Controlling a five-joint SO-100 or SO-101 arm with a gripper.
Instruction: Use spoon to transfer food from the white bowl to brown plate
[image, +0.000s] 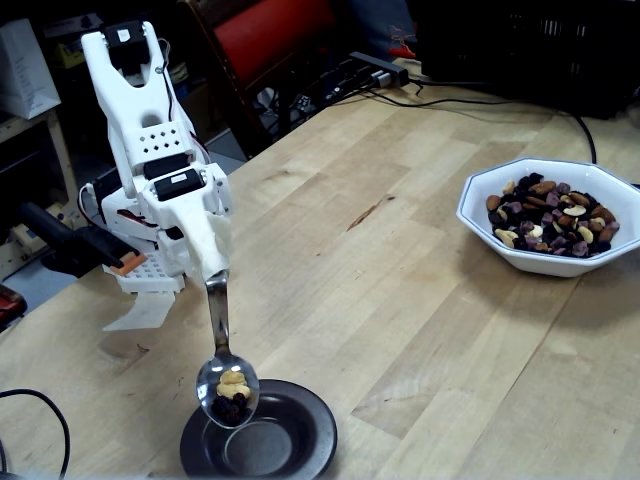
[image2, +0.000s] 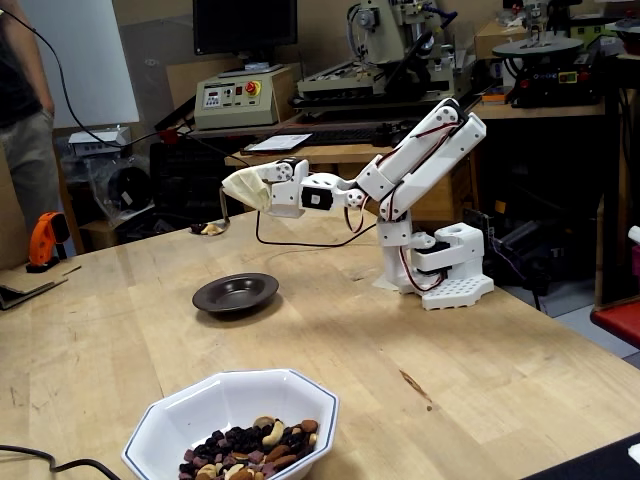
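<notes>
Holding level, the spoon (image: 226, 375) is carrying a small heap of food (image: 232, 394), cashews on top and dark fruit underneath, hanging above the brown plate's (image: 300, 447) rim at about 10 o'clock in a fixed view. In another fixed view the spoon (image2: 212, 227) is floating well above the plate (image2: 236, 293). The handle is disappearing into a cloth-like wrap on the gripper (image: 212, 262), so I can't tell if the jaws are clenched or not. The white bowl (image: 520, 255) is sitting well apart toward 2 o'clock on the wooden table (image: 400, 330), holding lots more mix.
</notes>
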